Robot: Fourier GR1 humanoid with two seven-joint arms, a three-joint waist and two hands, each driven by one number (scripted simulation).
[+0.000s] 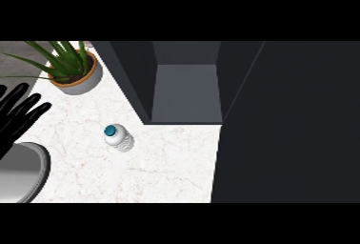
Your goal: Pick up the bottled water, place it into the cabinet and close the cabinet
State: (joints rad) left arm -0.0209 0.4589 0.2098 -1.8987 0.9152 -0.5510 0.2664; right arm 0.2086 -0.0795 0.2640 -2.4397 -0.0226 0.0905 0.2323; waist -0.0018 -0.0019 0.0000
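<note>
The bottled water (117, 137) stands upright on the white marble counter (169, 167), clear with a blue cap, seen from above. Behind it the dark cabinet (186, 90) stands with its inside open to view; its door (288, 124) swings out along the right and fills that side. My left hand (20, 116) shows at the left edge, open with fingers up, resting well left of the bottle. My right hand does not show.
A potted green plant (70, 69) stands at the back left. A round grey sink (21, 171) sits at the lower left. The open door blocks the counter's right side.
</note>
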